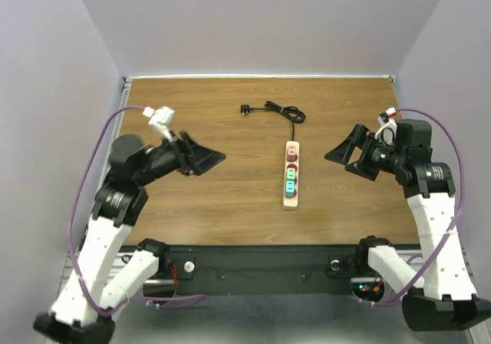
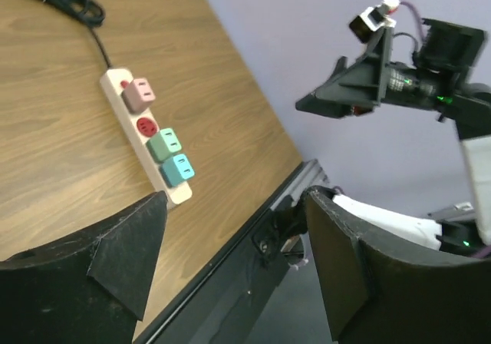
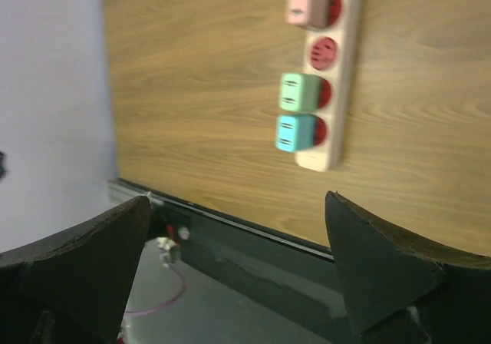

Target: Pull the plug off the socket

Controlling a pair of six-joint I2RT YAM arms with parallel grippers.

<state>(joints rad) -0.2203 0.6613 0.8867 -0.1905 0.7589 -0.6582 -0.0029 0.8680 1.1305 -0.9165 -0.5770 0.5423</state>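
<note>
Left gripper [image 1: 211, 162] is hovering at nine o'clock of the socket [image 3: 317, 160], right gripper [image 1: 337, 160] at three, both with fingers apart, empty; three plugs [image 1: 291, 175] are sitting in it

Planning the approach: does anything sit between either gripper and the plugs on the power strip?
Nothing visible does. Bare tabletop separates the left gripper and the right gripper from the power strip; its black cord lies coiled beyond the far end, off both paths.

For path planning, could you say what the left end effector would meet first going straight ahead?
Likely the near end of the socket or the table beside it; the left end effector hangs raised, so depth is unclear.
</note>
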